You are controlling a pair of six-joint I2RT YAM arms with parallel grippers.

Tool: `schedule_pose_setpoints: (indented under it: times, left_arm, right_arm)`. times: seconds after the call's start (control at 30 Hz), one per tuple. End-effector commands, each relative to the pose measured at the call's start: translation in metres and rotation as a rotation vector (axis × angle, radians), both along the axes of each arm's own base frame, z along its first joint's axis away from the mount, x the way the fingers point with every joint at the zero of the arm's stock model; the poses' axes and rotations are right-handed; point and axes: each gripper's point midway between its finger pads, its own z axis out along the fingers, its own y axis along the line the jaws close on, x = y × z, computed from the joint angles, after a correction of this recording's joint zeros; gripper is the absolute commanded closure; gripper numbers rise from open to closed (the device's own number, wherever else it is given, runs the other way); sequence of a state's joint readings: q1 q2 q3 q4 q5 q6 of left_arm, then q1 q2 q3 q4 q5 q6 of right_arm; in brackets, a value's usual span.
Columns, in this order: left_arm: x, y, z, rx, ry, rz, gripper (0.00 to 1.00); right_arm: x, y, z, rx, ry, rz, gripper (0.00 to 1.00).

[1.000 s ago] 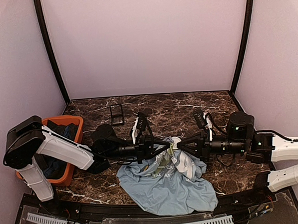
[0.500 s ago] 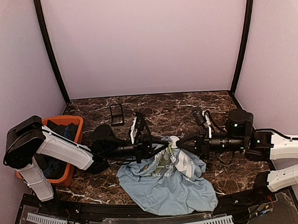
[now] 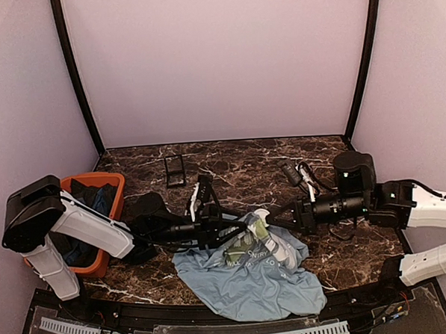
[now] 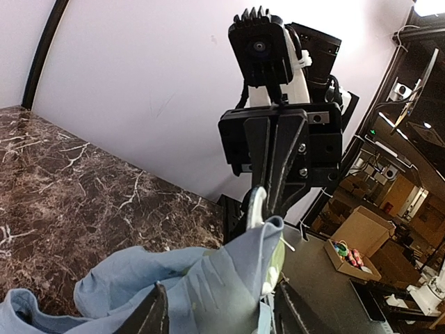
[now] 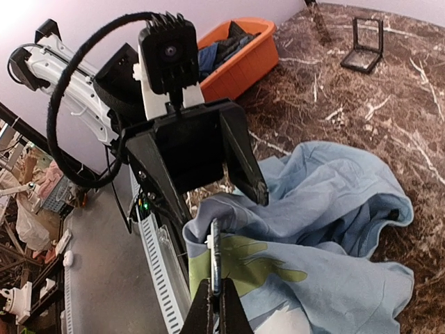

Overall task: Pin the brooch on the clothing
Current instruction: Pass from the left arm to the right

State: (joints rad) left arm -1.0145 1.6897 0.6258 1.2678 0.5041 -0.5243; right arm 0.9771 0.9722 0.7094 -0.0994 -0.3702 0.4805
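Note:
The clothing (image 3: 252, 285), a light blue T-shirt with white lettering, lies crumpled at the table's front, one fold lifted between the two arms. My right gripper (image 5: 215, 289) is shut on the brooch (image 5: 215, 254), a thin disc seen edge-on and pressed against the top of that fold. From the left wrist view the brooch (image 4: 257, 205) sits at the fold's peak, with a thin pin sticking out beside it. My left gripper (image 4: 221, 296) is open, its fingers spread either side of the raised cloth (image 4: 139, 278). In the top view the left gripper (image 3: 234, 228) faces the right gripper (image 3: 274, 221).
An orange bin (image 3: 96, 178) holding darker blue garments stands at the left, behind the left arm. A small black-framed square case (image 3: 174, 169) stands at the back of the marble table (image 3: 238, 162). The same bin (image 5: 240, 52) and case (image 5: 366, 45) show in the right wrist view.
My left gripper has opened and let go of the shirt fold, drawing slightly left. The right gripper has closed on the brooch and has shifted a little with the fold.

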Motion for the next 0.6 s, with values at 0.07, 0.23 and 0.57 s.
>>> schedule_pose_setpoints:
  times: [0.07,0.23,0.57]
  left_arm:
    - [-0.004,0.008,-0.005,0.066,-0.021,0.01,0.48]
    - [-0.006,-0.001,-0.011,0.147,-0.035,-0.024,0.46]
    - [-0.038,-0.032,-0.032,0.285,-0.095,-0.155,0.38]
  right_arm:
    - [-0.02,-0.015,-0.025,-0.147,0.172,0.035,1.0]
    - [-0.034,-0.021,-0.035,-0.23,0.263,0.074,1.0]
    - [-0.052,-0.025,-0.048,-0.343,0.394,0.144,1.0]
